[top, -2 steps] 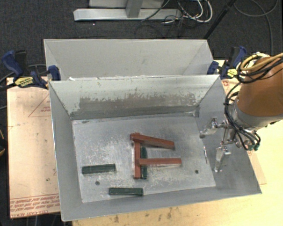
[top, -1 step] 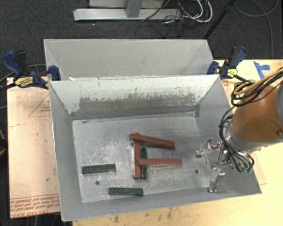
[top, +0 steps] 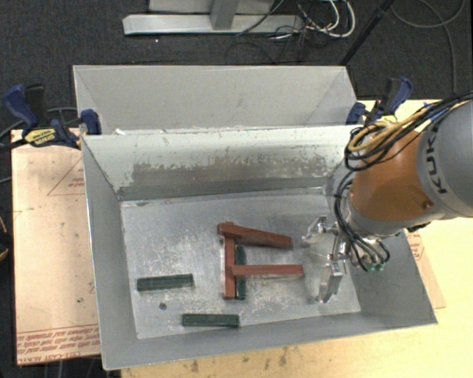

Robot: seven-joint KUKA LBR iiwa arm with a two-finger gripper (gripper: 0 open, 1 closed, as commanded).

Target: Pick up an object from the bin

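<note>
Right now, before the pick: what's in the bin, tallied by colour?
Reddish-brown bars: 3
Dark green bars: 3, one partly tucked under the brown ones
Total: 6

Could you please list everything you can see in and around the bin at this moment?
reddish-brown bars: three, reddish brown, mid-bin, overlapping in a loose cluster.
dark green bars: three, dark green; one alone on the left floor, one near the front edge, one short piece partly hidden among the brown cluster.
bin: one, grey metal, sloped walls, scuffed floor.
gripper: one, metallic, on the bin's right side, just right of the brown cluster.
arm: one, orange cover with cables and a grey link, reaching in from the right.
</note>
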